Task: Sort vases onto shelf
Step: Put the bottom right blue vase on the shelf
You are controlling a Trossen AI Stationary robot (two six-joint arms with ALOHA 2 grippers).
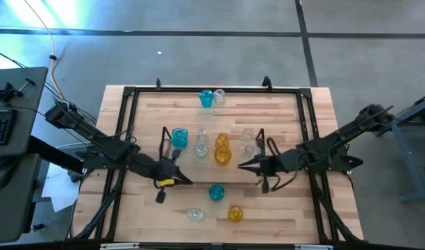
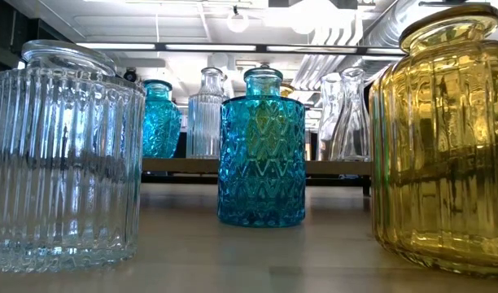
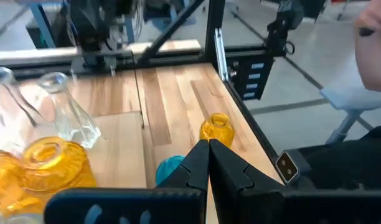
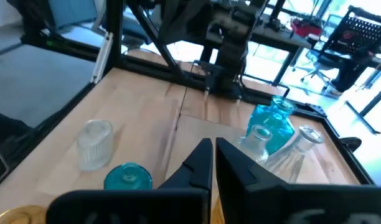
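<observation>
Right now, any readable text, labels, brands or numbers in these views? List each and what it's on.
None can be read.
Pale square tag on the dark gear beside the left gripper: its mark is too blurred to read.
Vases such as the blue one: embossed patterns only, no lettering.
Keyboard at the left edge: keys too small to read.

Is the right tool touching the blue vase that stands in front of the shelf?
Apart. In the high view, bare table shows between the right tool, shut and empty, and the blue vase.
</observation>
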